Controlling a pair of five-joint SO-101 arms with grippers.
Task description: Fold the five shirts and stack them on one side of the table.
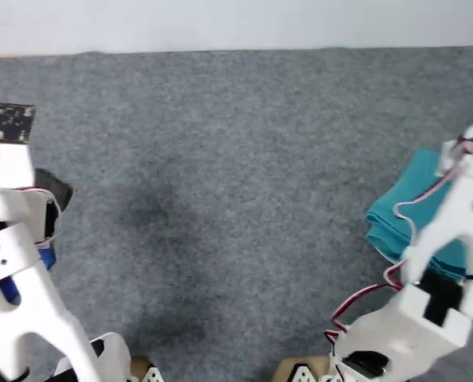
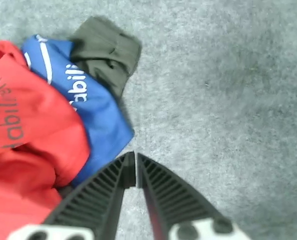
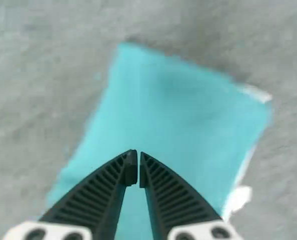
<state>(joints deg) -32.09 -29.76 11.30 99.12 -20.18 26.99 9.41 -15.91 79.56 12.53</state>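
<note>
The right gripper (image 3: 137,170) is seen with its black ribbed jaws pressed together. Beneath and beyond its tips, a folded turquoise fabric shirt (image 3: 178,125) is laid on grey felt-like table covering (image 3: 38,75).

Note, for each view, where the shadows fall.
High view: a soft shadow darkens the grey mat mid-table. Left wrist view: a thin shadow edges the blue shirt. Right wrist view: the mat is darker along one edge of the teal shirt.

Robotics lab bench, white printed arms (image 1: 25,310), grey felt tabletop (image 1: 220,175)
</note>
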